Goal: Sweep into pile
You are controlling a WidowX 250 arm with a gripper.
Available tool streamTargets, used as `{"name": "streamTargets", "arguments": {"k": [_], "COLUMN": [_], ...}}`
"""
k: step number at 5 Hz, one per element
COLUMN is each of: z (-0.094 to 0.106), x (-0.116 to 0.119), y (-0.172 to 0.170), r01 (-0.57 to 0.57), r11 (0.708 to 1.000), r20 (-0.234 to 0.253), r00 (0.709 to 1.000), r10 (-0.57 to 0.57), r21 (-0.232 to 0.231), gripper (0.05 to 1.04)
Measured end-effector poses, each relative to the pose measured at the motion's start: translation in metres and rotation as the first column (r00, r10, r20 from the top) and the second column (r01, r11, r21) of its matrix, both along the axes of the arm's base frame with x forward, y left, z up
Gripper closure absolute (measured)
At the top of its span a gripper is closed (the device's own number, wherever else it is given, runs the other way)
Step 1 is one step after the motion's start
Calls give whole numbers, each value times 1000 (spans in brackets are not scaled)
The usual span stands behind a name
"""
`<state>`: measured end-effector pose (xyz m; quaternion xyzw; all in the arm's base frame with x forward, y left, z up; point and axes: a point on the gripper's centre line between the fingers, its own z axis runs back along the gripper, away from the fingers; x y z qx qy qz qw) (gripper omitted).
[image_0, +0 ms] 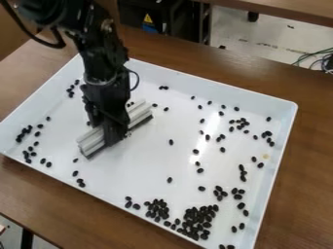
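Where the white tray (146, 168) reaches its left corner, we find loose groups of black beans (28, 127) near the wall, with a few more at the upper left. Next, we note the robot arm (98, 53), descending from the upper left to the gripper (113, 138), its fingers clamped across the middle of a ridged, pale sweeper (140, 113). The sweeper lies slantwise in the left half of the tray, its two ends extending on either side of the gripper, and a few beans lie near it. In the centre we see scattered single beans; below them, along the near wall, two dense clusters stand side by side (the right-hand one being the larger). Farther right, we observe small groups and single beans spread toward the right wall, near which a yellowish spot (265, 156) marks the tray floor. Beneath everything we see the brown table (312, 146).
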<state>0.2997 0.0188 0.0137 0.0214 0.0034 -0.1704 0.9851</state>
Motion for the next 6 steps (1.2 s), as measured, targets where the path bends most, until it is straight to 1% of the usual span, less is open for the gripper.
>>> {"name": "streamTargets", "arguments": {"k": [1, 2, 3, 4, 5, 6], "z": [32, 53, 48, 41, 25, 11], "x": [6, 21, 30, 39, 41, 51], "y": [14, 45, 82, 102, 117, 123], "r01": [-121, -300, -454, -527, -541, -464], "r11": [992, 951, 889, 850, 841, 885], "r20": [-7, 58, 99, 127, 120, 100], "r00": [993, 953, 889, 844, 835, 882], "r10": [121, 296, 447, 521, 536, 460], "r21": [34, 72, 65, 14, 9, 29], "gripper": [723, 723, 723, 723, 723, 723]}}
